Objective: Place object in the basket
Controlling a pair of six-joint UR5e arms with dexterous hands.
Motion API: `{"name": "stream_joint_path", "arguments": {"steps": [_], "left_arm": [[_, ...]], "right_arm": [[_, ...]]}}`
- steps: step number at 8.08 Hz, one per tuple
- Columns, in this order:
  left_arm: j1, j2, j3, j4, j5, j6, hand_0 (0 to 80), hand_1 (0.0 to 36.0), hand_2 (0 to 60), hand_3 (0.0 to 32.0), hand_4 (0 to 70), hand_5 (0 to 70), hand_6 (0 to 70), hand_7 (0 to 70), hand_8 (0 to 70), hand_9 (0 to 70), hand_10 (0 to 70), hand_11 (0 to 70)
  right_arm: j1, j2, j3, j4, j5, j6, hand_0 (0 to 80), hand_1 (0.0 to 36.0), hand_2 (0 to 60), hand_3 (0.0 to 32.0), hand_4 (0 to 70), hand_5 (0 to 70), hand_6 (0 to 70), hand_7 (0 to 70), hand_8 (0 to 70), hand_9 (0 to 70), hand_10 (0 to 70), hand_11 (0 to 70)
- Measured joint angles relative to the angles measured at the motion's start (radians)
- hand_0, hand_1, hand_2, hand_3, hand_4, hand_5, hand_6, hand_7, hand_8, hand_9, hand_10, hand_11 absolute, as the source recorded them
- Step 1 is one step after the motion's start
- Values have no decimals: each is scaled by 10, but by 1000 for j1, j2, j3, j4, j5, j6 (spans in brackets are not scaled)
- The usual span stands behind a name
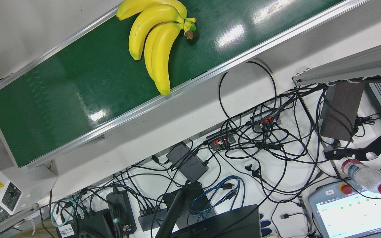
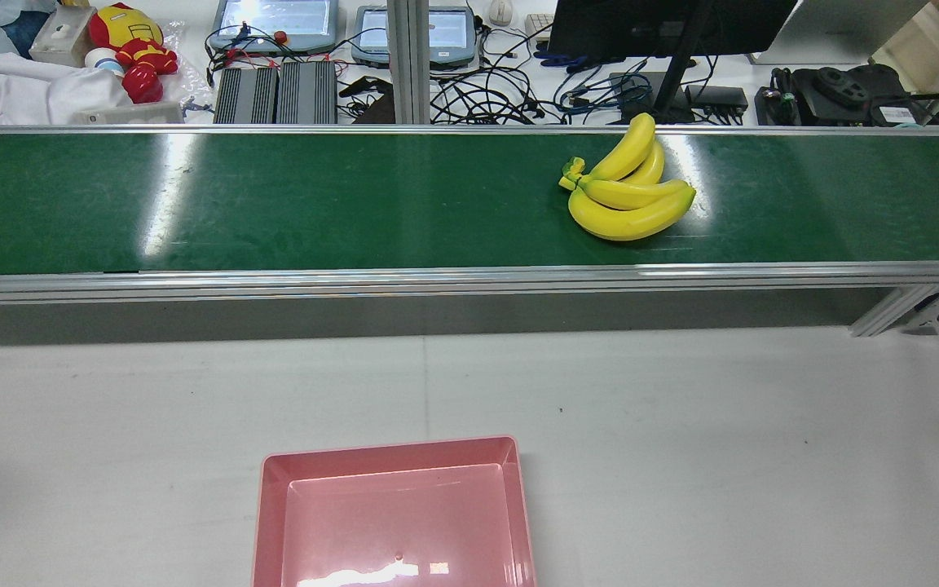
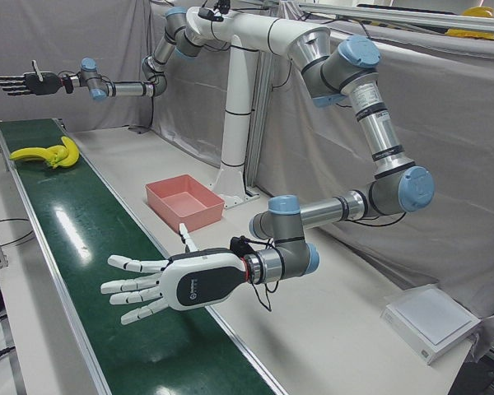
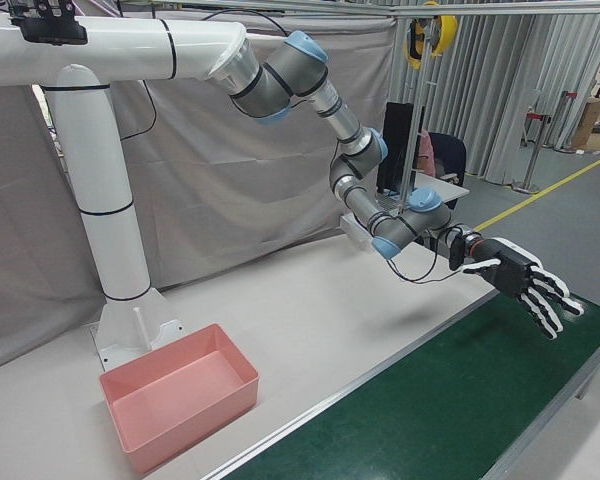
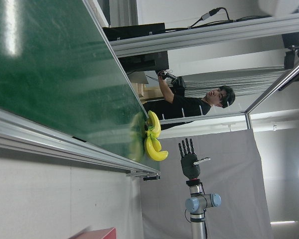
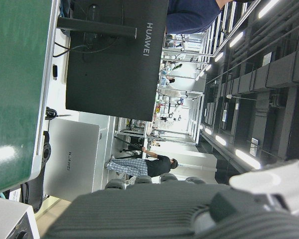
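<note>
The left hand (image 3: pixel 160 284) is being held on its side above the near stretch of the conveyor belt (image 3: pixel 74 247), palm turned sideways and fingers spread wide apart; nothing is being gripped or touched by it. The right hand (image 4: pixel 520 285) is likewise being held out with its fingers fanned open, hovering in the air over the belt's edge and clear of everything. In the left-front view it (image 3: pixel 20 83) is being seen above and just behind the bananas (image 3: pixel 45 153), with a clear gap between them.

The bananas (image 2: pixel 628 200), a smooth, glossy yellow bunch of curved fruit joined at a greenish stem, are being carried on the belt's dark green, shiny surface (image 2: pixel 274 204), on the robot's right side. The basket (image 2: pixel 392 447), a shallow rectangular pink plastic tray with sloping walls, is being kept on the matte white table, well apart from the bunch.
</note>
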Motion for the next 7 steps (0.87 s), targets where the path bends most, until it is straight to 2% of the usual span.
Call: {"name": "stream_joint_path", "arguments": {"steps": [3,6,7], "left_arm": [[1,0,-4,-2,0,32,579,148,0,182,68,188,4,69,101,114,37,75],[-1,1,-4,-2,3,48,583,157,0,198,62,193,4,70,98,112,39,78],[-1,1,-3,-1,3,49,583,157,0,190,65,192,4,68,99,112,37,76]], "right_arm": [[0,0,0,1,0,-1,0,0,0,0,0,0,0,0,0,0,0,0],[0,0,0,1,0,-1,0,0,0,0,0,0,0,0,0,0,0,0],[0,0,0,1,0,-1,0,0,0,0,0,0,0,0,0,0,0,0]]}}
